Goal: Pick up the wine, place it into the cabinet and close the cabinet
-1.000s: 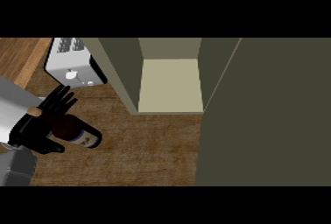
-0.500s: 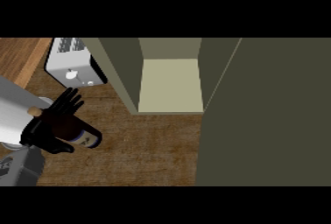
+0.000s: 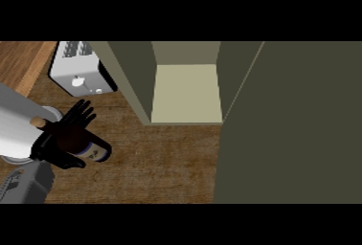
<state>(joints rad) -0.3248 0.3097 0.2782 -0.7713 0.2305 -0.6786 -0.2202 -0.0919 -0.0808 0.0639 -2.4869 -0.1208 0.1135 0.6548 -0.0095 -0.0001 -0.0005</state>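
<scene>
The wine bottle [image 3: 86, 142] stands on the wooden counter [image 3: 163, 162], left of and below the open cabinet [image 3: 185, 93] in the head view. It is dark, with a pale cork end at its upper left and a light label band at its lower right.

The left hand [image 3: 71, 125] covers the bottle from the left. Its thumb stretches out below the bottle's body, while its upper fingers spread straight toward the toaster. The grey forearm enters from the view's left edge.

The right hand does not appear in the view.

The cabinet's pale inner shelf is exposed. Its door [image 3: 290, 119] stands swung out on the cabinet's right, filling the right side of the view.

A white toaster [image 3: 79, 76] sits just left of the cabinet, above the bottle and apart from it.
</scene>
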